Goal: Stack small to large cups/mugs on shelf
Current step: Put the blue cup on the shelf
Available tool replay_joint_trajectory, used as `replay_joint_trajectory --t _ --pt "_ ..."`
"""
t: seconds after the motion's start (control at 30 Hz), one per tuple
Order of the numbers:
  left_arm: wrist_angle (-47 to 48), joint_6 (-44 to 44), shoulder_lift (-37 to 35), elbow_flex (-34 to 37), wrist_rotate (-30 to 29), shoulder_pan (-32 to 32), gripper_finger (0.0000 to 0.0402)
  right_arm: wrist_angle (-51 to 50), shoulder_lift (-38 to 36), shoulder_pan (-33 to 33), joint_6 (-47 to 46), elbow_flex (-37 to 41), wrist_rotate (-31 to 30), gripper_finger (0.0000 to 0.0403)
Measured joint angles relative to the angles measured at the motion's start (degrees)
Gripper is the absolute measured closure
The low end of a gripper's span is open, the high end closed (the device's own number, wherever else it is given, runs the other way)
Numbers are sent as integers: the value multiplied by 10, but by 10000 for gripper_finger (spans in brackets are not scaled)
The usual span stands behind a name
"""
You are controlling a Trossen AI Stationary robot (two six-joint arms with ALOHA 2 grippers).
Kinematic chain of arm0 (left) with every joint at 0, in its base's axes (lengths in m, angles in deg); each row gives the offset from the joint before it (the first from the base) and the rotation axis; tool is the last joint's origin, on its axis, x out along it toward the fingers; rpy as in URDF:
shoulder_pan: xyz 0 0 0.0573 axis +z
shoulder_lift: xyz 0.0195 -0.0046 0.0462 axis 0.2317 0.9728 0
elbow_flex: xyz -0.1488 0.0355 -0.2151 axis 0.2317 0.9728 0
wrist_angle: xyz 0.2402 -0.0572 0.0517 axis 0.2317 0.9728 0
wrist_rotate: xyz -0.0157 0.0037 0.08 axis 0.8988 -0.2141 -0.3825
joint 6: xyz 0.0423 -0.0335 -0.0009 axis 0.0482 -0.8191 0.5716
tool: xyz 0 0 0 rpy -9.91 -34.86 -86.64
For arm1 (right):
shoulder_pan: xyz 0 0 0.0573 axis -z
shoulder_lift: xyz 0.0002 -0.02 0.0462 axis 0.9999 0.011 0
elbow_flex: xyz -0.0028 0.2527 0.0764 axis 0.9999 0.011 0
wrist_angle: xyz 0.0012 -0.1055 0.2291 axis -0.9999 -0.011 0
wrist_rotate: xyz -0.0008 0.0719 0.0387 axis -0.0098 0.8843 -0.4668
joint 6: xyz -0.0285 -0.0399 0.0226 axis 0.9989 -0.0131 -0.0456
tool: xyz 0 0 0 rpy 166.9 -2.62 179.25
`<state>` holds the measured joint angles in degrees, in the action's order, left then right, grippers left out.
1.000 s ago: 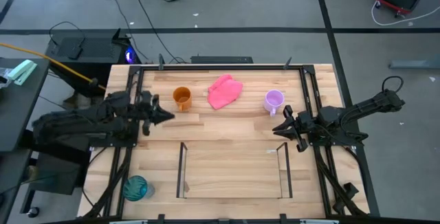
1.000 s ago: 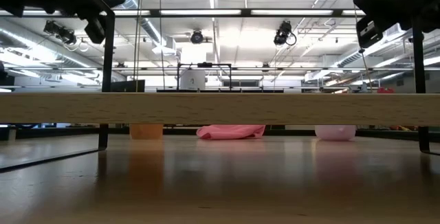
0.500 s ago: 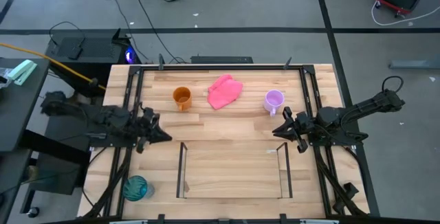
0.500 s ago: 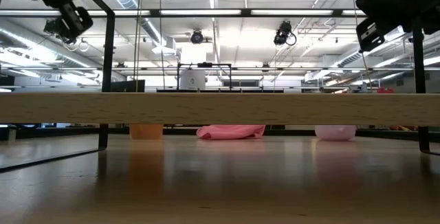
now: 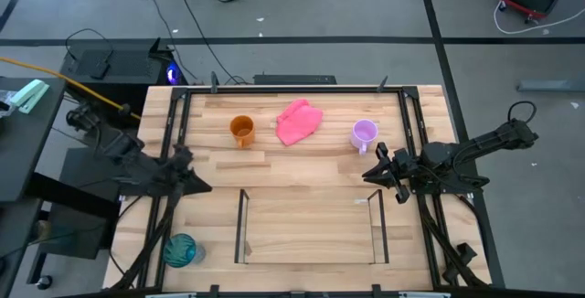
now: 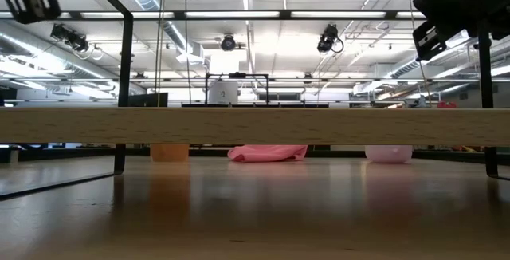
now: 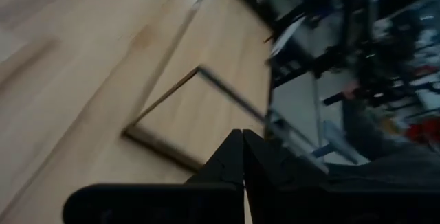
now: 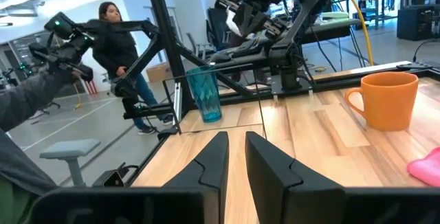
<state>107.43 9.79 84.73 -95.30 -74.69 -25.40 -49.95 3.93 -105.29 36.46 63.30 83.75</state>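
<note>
The teal tumbler [image 5: 180, 250] stands upright near the table's near-left corner and shows in the right wrist view [image 8: 206, 93]. The orange mug [image 5: 241, 131] and the lilac mug [image 5: 364, 134] stand upright on the far half of the table. The shelf [image 5: 311, 228], dark rods on a wooden base, sits at the near middle. My left gripper [image 5: 196, 186] is shut, hovers above the table's left side between the orange mug and the tumbler, and holds nothing. My right gripper [image 5: 370, 170] waits near the lilac mug, its fingers [image 8: 218, 157] almost together.
A pink cloth [image 5: 299, 121] lies between the two mugs. Dark frame rails [image 5: 171, 152] run along the table's left and right sides. The shelf's rods [image 7: 227, 90] show ahead of my left gripper. A person [image 8: 120, 52] stands in the room beyond the table's left side.
My left arm has drawn back from beside the orange mug, moving toward the table's left and near edges, closer to the teal tumbler. In the low view it has slid out toward the picture's upper left. The cups and the right arm have kept still.
</note>
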Motion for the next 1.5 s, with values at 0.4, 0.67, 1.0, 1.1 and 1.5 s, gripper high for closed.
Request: replay_joint_trajectory --t 0.4,0.67,1.0,1.1,1.5 --pt "280 -280 200 -168 80 -83 392 0 0 0 -13 0 0 345" --pt "347 -382 324 -273 164 -144 382 0 0 0 -26 0 0 345" --pt "397 -509 417 -349 170 -227 388 0 0 0 -29 0 0 345" --pt "392 -533 432 -349 183 -242 380 0 0 0 -29 0 0 345" --pt "393 -600 450 -349 188 -261 340 0 0 0 -29 0 0 345"
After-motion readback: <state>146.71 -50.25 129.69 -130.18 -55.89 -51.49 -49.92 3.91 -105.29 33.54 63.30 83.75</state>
